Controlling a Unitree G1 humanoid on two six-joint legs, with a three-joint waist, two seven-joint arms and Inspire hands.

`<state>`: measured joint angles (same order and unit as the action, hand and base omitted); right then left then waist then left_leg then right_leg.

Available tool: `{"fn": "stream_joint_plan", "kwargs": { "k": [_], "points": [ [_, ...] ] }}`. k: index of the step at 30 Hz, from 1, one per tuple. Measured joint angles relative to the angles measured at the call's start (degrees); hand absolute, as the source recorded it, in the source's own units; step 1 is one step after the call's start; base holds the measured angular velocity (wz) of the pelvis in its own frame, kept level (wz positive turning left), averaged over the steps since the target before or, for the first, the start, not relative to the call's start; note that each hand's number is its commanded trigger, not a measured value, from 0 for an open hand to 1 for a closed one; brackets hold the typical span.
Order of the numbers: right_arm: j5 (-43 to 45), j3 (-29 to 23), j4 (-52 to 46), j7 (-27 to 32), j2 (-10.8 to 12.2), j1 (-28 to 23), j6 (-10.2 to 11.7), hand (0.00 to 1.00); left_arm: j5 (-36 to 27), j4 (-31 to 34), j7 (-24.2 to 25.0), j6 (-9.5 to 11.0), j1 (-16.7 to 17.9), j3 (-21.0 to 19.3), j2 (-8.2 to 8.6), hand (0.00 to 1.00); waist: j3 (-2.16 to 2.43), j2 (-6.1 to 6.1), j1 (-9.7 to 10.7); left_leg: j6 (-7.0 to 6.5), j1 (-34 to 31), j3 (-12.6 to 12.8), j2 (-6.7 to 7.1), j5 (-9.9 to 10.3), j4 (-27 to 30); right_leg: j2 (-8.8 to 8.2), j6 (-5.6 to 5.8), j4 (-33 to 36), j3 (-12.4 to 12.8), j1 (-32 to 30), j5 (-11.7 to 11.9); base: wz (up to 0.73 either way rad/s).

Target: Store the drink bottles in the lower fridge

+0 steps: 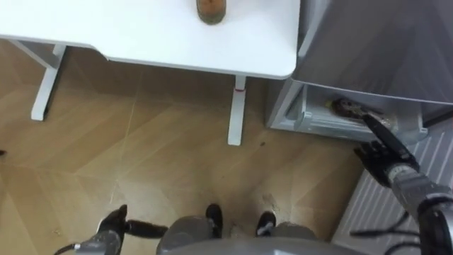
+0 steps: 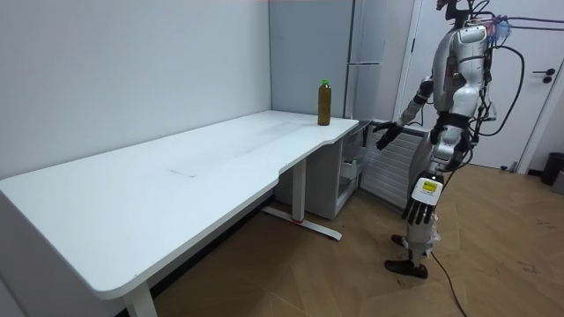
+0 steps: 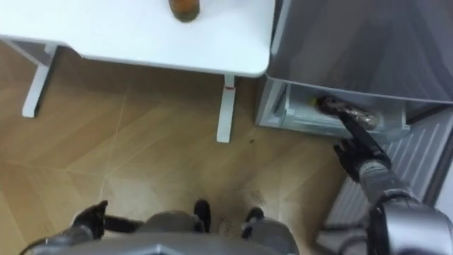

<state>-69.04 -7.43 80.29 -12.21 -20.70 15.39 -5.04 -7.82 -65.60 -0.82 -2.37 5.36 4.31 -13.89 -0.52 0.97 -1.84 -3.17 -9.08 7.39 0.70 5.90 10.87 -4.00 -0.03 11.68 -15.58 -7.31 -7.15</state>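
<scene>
A brown drink bottle (image 1: 211,10) with a green cap (image 2: 324,84) stands on the white table (image 1: 141,35) near its fridge-side end. The grey fridge (image 1: 375,42) stands just beyond the table, with its lower compartment (image 1: 311,119) open. A second brownish drink (image 1: 348,108) lies inside that compartment. My right hand (image 1: 386,152) reaches toward the compartment with straight fingers, their tips above and short of the lying drink, holding nothing. My left hand (image 1: 115,225) hangs open at my side, low by my hip.
I stand on the wood floor facing the fridge, at the table's corner. A white table leg (image 1: 236,110) stands just left of the fridge. A white ribbed panel (image 1: 379,205) lies low on my right. Open floor stretches to my left.
</scene>
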Motion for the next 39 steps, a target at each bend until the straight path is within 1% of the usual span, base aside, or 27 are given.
{"fn": "stream_joint_plan", "kwargs": {
  "k": [2,3,4,5,6,7,8,9,10,11,13,14,16,17,18,19,22,26,28,31,32,34,38,39],
  "points": [
    [2.10,0.12,0.14,-1.32,0.00,-1.93,0.04,0.00,0.01,-0.07,-0.24,0.03,0.70,-0.98,-0.02,0.00,-0.08,0.44,0.40,0.26,2.04,-0.01,0.03,0.19,-0.70,0.14,0.04,-0.29,-0.04,2.04,-0.23,-0.02],
    [4.39,0.65,0.12,-2.15,0.16,-3.65,0.03,0.00,0.01,-0.10,-0.25,0.15,0.93,-1.84,-0.02,0.00,-0.01,1.02,0.45,0.41,3.29,-0.06,0.03,0.28,-1.22,0.24,0.06,-0.91,0.01,2.86,-0.56,0.00],
    [6.88,1.27,0.10,-2.91,0.70,-5.31,0.14,0.00,0.01,-0.04,-0.36,0.39,1.56,-2.89,-0.02,0.00,0.18,1.54,0.19,0.66,4.26,0.05,0.03,0.51,-1.37,0.46,0.00,-1.34,0.06,3.93,-0.65,0.00],
    [8.29,1.86,0.09,-3.34,1.04,-6.18,0.22,0.00,0.01,-0.01,-0.62,0.48,1.90,-3.26,-0.02,0.00,0.20,1.86,0.16,0.80,4.81,0.20,0.01,0.73,-1.37,0.63,-0.03,-1.69,0.17,4.58,-0.69,-0.07],
    [11.80,2.80,-0.02,-3.99,1.71,-7.91,0.11,0.00,0.01,0.09,-1.11,0.81,2.30,-4.13,0.11,0.00,0.34,2.30,0.00,1.05,5.94,0.29,-0.12,1.26,-1.33,0.97,-0.10,-2.19,0.42,5.95,-0.75,-0.14],
    [14.48,3.15,-0.25,-4.17,2.36,-9.53,0.02,0.00,0.12,0.31,-1.35,1.08,3.31,-4.52,0.23,0.00,0.40,2.40,-0.18,1.23,7.06,0.38,-0.31,1.86,-1.18,1.18,-0.17,-2.26,0.66,7.04,-0.93,-0.16],
    [15.95,3.42,-0.32,-4.24,2.54,-10.19,0.02,0.00,0.37,0.35,-1.37,1.10,3.61,-4.98,0.42,0.00,0.37,2.45,-0.15,1.31,7.64,0.43,-0.37,2.14,-1.14,1.24,-0.18,-2.30,0.78,7.58,-1.03,-0.17],
    [18.59,3.87,-0.32,-4.20,2.67,-11.22,0.00,0.00,1.24,0.35,-1.53,1.10,3.86,-6.38,1.05,0.00,0.35,2.48,-0.10,1.38,8.36,0.49,-0.40,2.44,-1.17,1.30,-0.14,-2.43,1.12,8.18,-1.27,-0.11],
    [20.75,4.07,-0.34,-4.12,2.88,-12.41,0.16,0.00,1.33,0.35,-1.88,1.11,3.82,-6.63,1.50,0.00,0.37,2.43,-0.02,1.43,8.81,0.49,-0.40,2.63,-1.25,1.41,-0.09,-2.93,1.36,8.63,-1.36,-0.09],
    [21.96,4.33,-0.34,-4.03,3.11,-12.87,0.24,0.00,1.30,0.37,-1.99,1.14,3.87,-6.61,1.60,0.00,0.37,2.46,-0.05,1.47,8.92,0.49,-0.42,2.72,-1.25,1.46,-0.10,-2.93,1.48,8.73,-1.43,-0.07],
    [25.50,5.34,-0.32,-3.93,4.67,-14.26,0.20,0.00,1.58,0.48,-2.19,1.15,4.09,-6.66,1.68,0.00,0.14,2.77,-0.01,1.71,9.76,0.52,-0.55,2.99,-1.45,1.72,-0.18,-2.98,1.99,9.43,-1.55,-0.10],
    [26.68,5.33,-0.26,-3.96,5.12,-14.48,0.20,0.00,1.94,0.49,-2.21,1.16,4.15,-6.80,1.68,0.00,0.16,2.81,0.03,1.77,9.95,0.53,-0.60,3.12,-1.45,1.80,-0.22,-2.95,2.19,9.53,-1.66,-0.14],
    [29.02,5.28,0.19,-4.04,6.67,-15.43,0.21,0.00,2.64,0.45,-2.35,1.17,4.25,-8.68,1.77,0.00,-0.08,3.00,0.23,2.03,10.90,0.98,-0.92,3.62,-1.40,2.14,-0.37,-3.14,2.64,10.47,-1.87,-0.13],
    [29.18,5.18,0.26,-4.03,6.99,-15.89,0.21,0.00,2.89,0.44,-2.46,1.17,4.29,-9.25,1.79,0.00,-0.12,2.94,0.19,2.11,11.17,1.30,-1.01,3.79,-1.37,2.22,-0.39,-3.13,2.79,10.62,-1.97,-0.13],
    [29.76,5.00,0.32,-3.99,7.43,-16.68,0.20,0.00,3.65,0.45,-2.56,1.18,4.43,-10.74,1.87,0.00,-0.20,3.00,0.12,2.26,11.78,1.65,-1.18,4.04,-1.38,2.36,-0.46,-3.16,2.99,11.16,-2.07,-0.13],
    [30.86,4.99,0.20,-4.01,7.62,-17.55,0.21,0.00,4.51,0.46,-2.76,1.18,4.46,-11.55,1.87,0.00,-0.11,2.91,0.22,2.34,12.11,1.70,-1.31,4.39,-1.24,2.47,-0.49,-3.27,3.10,11.53,-2.15,-0.12],
    [31.40,5.44,0.04,-3.40,8.00,-19.30,0.25,0.00,5.05,0.45,-2.84,1.13,4.58,-11.68,1.87,0.00,-0.14,2.83,-0.07,2.49,12.53,2.12,-1.53,4.81,-1.27,2.91,-0.52,-3.64,4.39,11.69,-2.15,-0.16],
    [31.47,5.62,-0.23,-2.33,9.36,-21.48,0.28,0.00,5.15,0.36,-2.82,1.05,4.76,-11.68,2.08,0.00,-0.14,2.78,-0.01,2.78,13.46,2.82,-1.97,5.50,-1.14,3.29,-0.62,-3.88,4.83,12.65,-2.19,-0.11],
    [32.94,5.40,-0.20,-0.96,10.12,-21.92,0.28,0.00,6.08,0.22,-2.83,1.03,4.94,-12.17,2.82,0.00,-0.09,2.45,0.31,2.92,13.48,3.20,-2.21,6.09,-0.63,3.51,-0.73,-3.89,5.33,12.81,-2.26,-0.14],
    [36.01,4.94,-0.13,0.13,10.24,-22.31,0.24,0.00,6.24,-0.20,-2.94,0.91,5.22,-13.08,4.14,0.00,-0.02,2.04,1.27,2.82,13.52,3.19,-2.25,6.52,0.04,3.48,-0.70,-3.89,5.33,13.13,-2.30,-0.02],
    [36.43,4.94,-0.13,0.50,10.29,-22.25,0.24,0.00,6.25,-0.16,-2.99,0.80,5.09,-13.04,4.26,0.00,-0.02,2.04,1.61,2.80,13.52,3.18,-2.24,6.55,0.13,3.47,-0.70,-3.88,5.37,13.17,-2.30,0.00],
    [38.74,4.92,-0.02,1.54,10.43,-22.21,0.21,0.00,6.24,-0.10,-3.35,-0.14,4.74,-13.06,4.50,0.00,0.00,1.99,1.96,2.74,13.53,3.14,-2.26,6.73,0.51,3.52,-0.68,-3.80,5.82,13.22,-2.31,-0.06],
    [41.63,4.28,-0.08,2.18,10.43,-22.17,0.24,0.00,6.22,-0.12,-3.85,-0.19,4.99,-13.13,4.66,0.00,0.15,1.71,1.98,2.63,13.77,3.09,-2.22,6.83,0.57,3.51,-0.64,-3.56,6.01,13.58,-2.33,-0.02],
    [42.35,3.99,-0.10,2.65,10.45,-22.26,0.25,0.00,6.06,-0.11,-3.98,-0.18,4.92,-13.07,4.70,0.00,0.20,1.51,2.24,2.59,13.87,2.89,-2.19,6.91,0.67,3.49,-0.63,-3.62,5.87,13.79,-2.34,0.07]
  ]
}}
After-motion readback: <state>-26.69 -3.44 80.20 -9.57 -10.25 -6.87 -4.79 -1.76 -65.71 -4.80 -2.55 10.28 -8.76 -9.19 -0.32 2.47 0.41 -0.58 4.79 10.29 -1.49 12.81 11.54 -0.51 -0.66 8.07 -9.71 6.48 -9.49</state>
